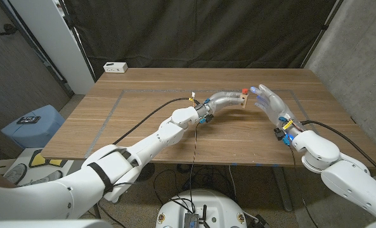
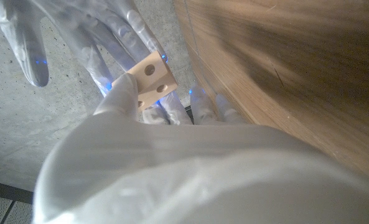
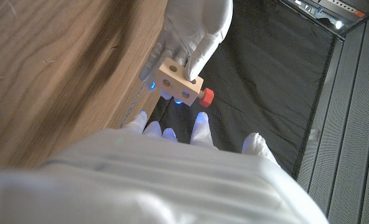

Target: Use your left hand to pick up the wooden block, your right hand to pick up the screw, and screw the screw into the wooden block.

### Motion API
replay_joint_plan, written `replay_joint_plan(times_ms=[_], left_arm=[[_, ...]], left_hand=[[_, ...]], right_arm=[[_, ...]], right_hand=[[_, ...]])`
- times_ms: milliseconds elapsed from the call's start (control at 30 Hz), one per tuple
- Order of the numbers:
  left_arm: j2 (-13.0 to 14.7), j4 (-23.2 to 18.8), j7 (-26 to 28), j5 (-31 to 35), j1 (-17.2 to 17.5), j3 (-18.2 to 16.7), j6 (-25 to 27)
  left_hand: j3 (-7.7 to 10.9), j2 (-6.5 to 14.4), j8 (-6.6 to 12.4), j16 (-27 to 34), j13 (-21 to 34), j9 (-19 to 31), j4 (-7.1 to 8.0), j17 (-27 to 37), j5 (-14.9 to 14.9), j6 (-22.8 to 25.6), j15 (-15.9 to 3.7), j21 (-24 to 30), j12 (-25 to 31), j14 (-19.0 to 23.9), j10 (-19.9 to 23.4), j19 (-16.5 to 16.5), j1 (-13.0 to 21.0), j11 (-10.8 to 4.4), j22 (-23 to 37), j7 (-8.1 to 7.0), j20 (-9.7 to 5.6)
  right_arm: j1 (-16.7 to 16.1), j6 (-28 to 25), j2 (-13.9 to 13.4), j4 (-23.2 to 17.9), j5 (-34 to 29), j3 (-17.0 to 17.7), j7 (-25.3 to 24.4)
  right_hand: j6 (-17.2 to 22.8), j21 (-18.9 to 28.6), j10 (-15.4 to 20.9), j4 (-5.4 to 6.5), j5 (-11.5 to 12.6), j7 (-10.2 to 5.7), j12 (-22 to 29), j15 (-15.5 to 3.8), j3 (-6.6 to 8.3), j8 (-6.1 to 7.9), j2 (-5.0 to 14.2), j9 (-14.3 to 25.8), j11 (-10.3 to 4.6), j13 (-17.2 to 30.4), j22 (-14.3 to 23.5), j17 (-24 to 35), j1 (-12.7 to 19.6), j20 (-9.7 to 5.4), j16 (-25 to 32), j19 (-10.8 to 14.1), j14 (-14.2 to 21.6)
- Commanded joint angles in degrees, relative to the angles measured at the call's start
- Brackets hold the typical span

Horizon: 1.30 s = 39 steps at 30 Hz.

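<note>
Head view is showing the robot's left hand (image 1: 229, 99) gripping a small pale wooden block with round holes (image 1: 244, 98), lifted off the brown wooden tabletop (image 1: 143, 114) towards its far edge, a little right of the middle. A red-headed screw (image 1: 243, 91) is sitting in the block, its cap sticking out at the block's upper end. The right hand (image 1: 270, 102) is hovering just beside the block on the side facing the table's right edge, fingers spread apart and holding nothing.

The left hand (image 3: 187, 37) is pinching the block (image 3: 179, 79) by its sides, which is leaving the holed face and the end with the screw (image 3: 206, 95) uncovered; judging by this, the block is being presented so that the other hand can reach the red cap and turn it. In the right wrist view the right hand's fingertips (image 3: 201, 119) are pointing up at the block, near it but not touching.

The block (image 2: 150, 79) is looking like a short rectangular piece of light, unfinished wood, with two dark round holes showing on one face in the left wrist view and holes on the adjoining face in the right wrist view. The screw's cap is a bright red, ridged disc sitting close to the block's end, so the screw appears to be driven in most of the way; a short bit of its shaft is showing, and how deep it is sitting cannot be told.

A white power strip (image 1: 115, 66) is lying at the tabletop's far left corner.
</note>
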Motion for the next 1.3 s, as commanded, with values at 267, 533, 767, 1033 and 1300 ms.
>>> replay_joint_plan(times_ms=[267, 533, 767, 1033, 1300], left_arm=[[0.00, 0.02, 0.55, 0.17, -0.11, 0.13, 0.14], [-0.70, 1.85, 0.01, 0.00, -0.82, 0.07, -0.49], [-1.23, 3.22, -0.39, -0.11, -1.29, -0.02, -1.03], [-1.61, 4.32, -0.71, -0.18, -1.66, -0.14, -1.48], [-1.79, 4.93, -1.13, -0.25, -1.90, -0.23, -1.76]], left_hand=[[0.24, 0.61, 0.40, 0.35, 0.03, 0.30, 0.28, 0.16, 0.38, 1.51, -1.35, 0.41, 0.41, 0.41, 0.15, 0.23, 0.31, 0.19, 0.32, 0.99, 0.01], [0.23, 0.52, 0.40, 0.32, 0.03, 0.30, 0.24, 0.11, 0.38, 1.52, -1.31, 0.41, 0.41, 0.41, 0.17, 0.22, 0.30, 0.14, 0.32, 0.98, -0.02], [0.18, 0.50, 0.41, 0.36, 0.03, 0.30, 0.25, 0.13, 0.37, 1.54, -1.32, 0.40, 0.41, 0.45, 0.17, 0.20, 0.27, 0.16, 0.32, 1.06, 0.05], [0.19, 0.53, 0.45, 0.35, 0.03, 0.30, 0.27, 0.14, 0.37, 1.65, -1.39, 0.42, 0.40, 0.42, 0.13, 0.26, 0.24, 0.20, 0.32, 0.97, 0.00], [0.17, 0.51, 0.40, 0.36, 0.03, 0.29, 0.28, 0.16, 0.36, 1.55, -1.39, 0.42, 0.41, 0.41, 0.15, 0.25, 0.21, 0.08, 0.32, 0.96, -0.02]], right_arm=[[5.46, 0.75, -0.17, 4.23, 1.38, -3.21, 3.78], [6.90, 0.99, -0.16, 5.04, 1.55, -4.40, 4.03], [8.11, 1.06, -0.15, 5.59, 1.64, -5.45, 4.25], [8.93, 1.05, -0.28, 5.95, 1.85, -6.33, 4.38], [8.89, 0.98, -0.56, 5.72, 1.94, -6.57, 3.91]], right_hand=[[-1.72, 0.01, -5.91, 0.17, -0.13, -0.09, -0.29, 0.27, -0.03, -0.25, 0.08, 0.05, -0.17, 0.16, 0.14, 0.29, -0.49, 0.55, 0.20, -0.68, -8.06], [-1.83, -0.08, -6.05, 0.36, -0.12, -0.08, -0.27, 0.18, -0.12, -0.12, 0.04, 0.04, -0.13, 0.15, 0.15, 0.37, -0.79, 0.59, 0.20, -0.99, -8.24], [-1.82, -0.09, -6.17, 0.48, -0.11, -0.06, -0.27, 0.20, -0.19, -0.03, -0.01, 0.04, -0.11, 0.15, 0.15, 0.42, -0.98, 0.62, 0.23, -1.06, -8.30], [-1.86, -0.09, -6.34, 0.60, -0.08, -0.08, -0.27, 0.18, -0.22, 0.07, -0.04, 0.03, -0.11, 0.15, 0.15, 0.46, -1.16, 0.57, 0.26, -1.16, -8.35], [-1.86, -0.09, -6.40, 0.64, -0.03, -0.09, -0.23, 0.24, -0.19, 0.16, -0.09, 0.03, -0.07, 0.15, 0.15, 0.45, -1.22, 0.57, 0.27, -1.26, -8.36]])
